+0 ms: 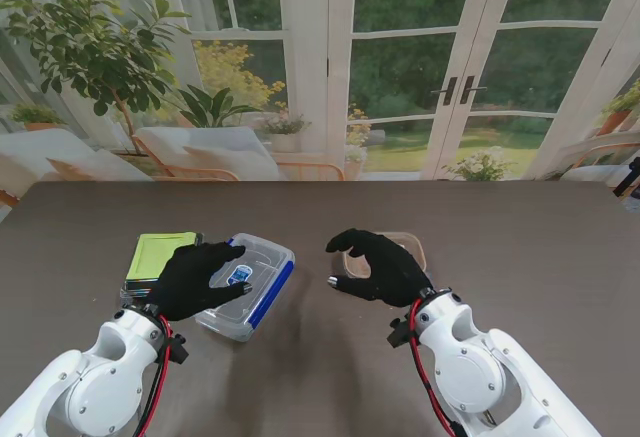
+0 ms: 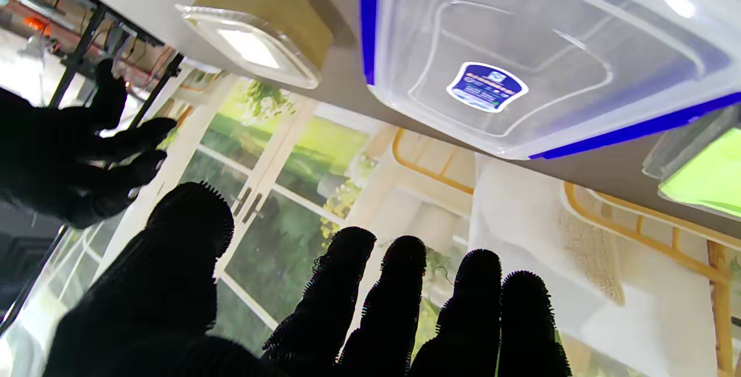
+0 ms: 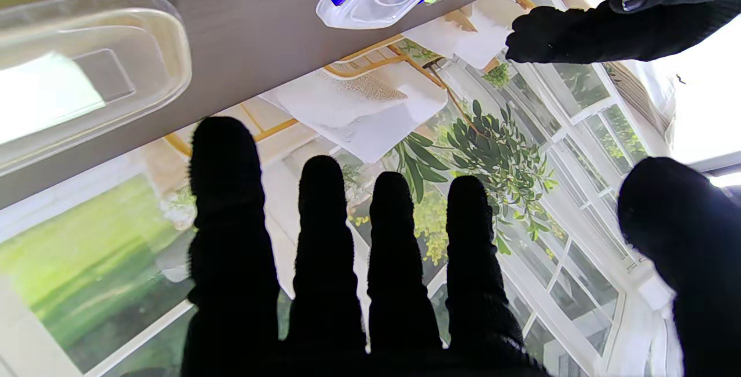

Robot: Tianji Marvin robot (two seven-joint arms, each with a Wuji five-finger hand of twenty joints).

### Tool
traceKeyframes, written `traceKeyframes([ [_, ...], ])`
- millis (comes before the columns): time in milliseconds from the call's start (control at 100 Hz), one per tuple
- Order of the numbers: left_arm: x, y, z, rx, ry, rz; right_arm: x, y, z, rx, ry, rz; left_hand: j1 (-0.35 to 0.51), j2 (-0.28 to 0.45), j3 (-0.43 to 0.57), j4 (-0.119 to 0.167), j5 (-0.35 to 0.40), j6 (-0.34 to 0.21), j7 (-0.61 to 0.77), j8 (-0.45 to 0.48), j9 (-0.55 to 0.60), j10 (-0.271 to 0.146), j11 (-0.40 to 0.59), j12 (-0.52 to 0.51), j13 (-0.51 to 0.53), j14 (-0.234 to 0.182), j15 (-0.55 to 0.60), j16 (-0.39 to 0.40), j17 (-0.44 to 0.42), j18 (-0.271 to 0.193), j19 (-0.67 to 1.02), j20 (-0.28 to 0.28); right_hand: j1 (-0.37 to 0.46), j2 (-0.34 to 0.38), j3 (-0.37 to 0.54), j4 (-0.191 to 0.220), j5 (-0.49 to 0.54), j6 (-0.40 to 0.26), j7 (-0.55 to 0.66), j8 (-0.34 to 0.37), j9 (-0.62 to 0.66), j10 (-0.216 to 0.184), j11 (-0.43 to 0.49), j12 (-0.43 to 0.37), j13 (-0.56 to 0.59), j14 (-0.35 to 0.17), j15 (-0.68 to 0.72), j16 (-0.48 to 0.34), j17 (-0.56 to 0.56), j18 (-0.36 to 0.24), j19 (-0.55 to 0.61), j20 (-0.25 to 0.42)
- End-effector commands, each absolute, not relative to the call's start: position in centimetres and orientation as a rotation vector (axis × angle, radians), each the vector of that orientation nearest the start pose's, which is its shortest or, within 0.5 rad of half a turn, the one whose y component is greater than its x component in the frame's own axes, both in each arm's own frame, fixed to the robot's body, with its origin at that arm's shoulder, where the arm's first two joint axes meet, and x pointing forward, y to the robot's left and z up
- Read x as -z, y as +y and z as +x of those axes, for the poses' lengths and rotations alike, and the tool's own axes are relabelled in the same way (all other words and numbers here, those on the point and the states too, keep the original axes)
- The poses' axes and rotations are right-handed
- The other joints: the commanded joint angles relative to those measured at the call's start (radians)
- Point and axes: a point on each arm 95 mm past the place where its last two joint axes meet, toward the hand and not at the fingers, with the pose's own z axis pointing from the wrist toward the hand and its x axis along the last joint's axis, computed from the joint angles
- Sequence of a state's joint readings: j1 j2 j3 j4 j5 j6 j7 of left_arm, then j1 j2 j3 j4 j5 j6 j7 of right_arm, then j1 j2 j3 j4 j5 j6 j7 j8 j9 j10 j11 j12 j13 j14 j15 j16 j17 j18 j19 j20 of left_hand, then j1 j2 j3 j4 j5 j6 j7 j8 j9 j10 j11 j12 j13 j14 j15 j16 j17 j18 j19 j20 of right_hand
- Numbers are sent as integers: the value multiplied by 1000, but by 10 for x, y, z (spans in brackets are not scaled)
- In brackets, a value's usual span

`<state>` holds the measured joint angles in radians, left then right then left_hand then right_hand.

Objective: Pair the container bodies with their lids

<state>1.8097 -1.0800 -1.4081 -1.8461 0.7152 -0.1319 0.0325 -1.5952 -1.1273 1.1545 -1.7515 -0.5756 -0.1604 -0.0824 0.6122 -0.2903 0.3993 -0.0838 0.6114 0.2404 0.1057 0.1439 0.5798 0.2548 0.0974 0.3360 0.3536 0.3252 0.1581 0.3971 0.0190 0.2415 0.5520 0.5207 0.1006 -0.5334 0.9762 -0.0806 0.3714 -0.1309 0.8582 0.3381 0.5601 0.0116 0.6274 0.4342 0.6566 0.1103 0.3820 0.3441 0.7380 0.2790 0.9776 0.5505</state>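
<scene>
Both hands over the table, holding nothing.

L hand (image 1: 196, 279) hangs over the near-left part of the clear box w/ blue clips (image 1: 249, 284), fingers spread and pointing to 2 o'clock; wrist cam shows all fingertips (image 2: 347, 261) in free air, no contact w/ the box (image 2: 521, 58). R hand (image 1: 377, 265) is loosely curled, fingers apart, palm empty, over the near edge of the tan-bottomed clear tub (image 1: 408, 248) at 10 o'clock from its wrist; its fingers (image 3: 324, 203) are off the tub (image 3: 87, 70). Green lid (image 1: 160, 254) lies just left of the box at 9 o'clock, on a grey tray, partly covered by L hand. Most of the tub is hidden behind R hand in stand view; can't tell if it's lidded. Box sticker text too small to read.
</scene>
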Motion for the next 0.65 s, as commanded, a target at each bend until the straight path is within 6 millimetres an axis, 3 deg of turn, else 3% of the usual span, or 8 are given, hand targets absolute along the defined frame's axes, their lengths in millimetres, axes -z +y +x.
traceKeyframes([
  [0, 290, 13, 339, 1819, 1294, -1400, 284, 59, 368, 2553, -1624, -1708, 16, 6, -16, 20, -26, 6, -17, -4, -27, -16, -9, -13, -29, -10, -24, -12, -25, -5, -37, -7, 12, -25, -23, -17, -31, -32, -13, -21, -34, -34, -15, -21, -36, -30, -27, -16, -512, -37, -27, -29],
  [280, 297, 11, 320, 1869, 1206, -1452, 296, 46, 358, 2594, -1609, -1649, 30, 1, -23, 19, -21, 10, -18, -1, -37, -14, -11, -21, -37, -2, -38, -16, -4, 2, -151, 7, 16, -23, -12, -15, -17, -49, -28, -28, -29, -49, -34, -49, -46, -62, -85, -51, -533, -61, -92, -71],
  [640, 299, 11, 315, 1854, 1186, -1472, 312, 44, 357, 2576, -1575, -1663, 34, -5, -23, 19, -22, 14, -19, 1, -39, -12, -12, -21, -38, 3, -43, -15, 34, 9, -300, 48, 18, -26, -3, -17, -4, -52, -40, -33, -20, -50, -41, -57, -48, -59, -97, -59, -549, -62, -115, -84],
])
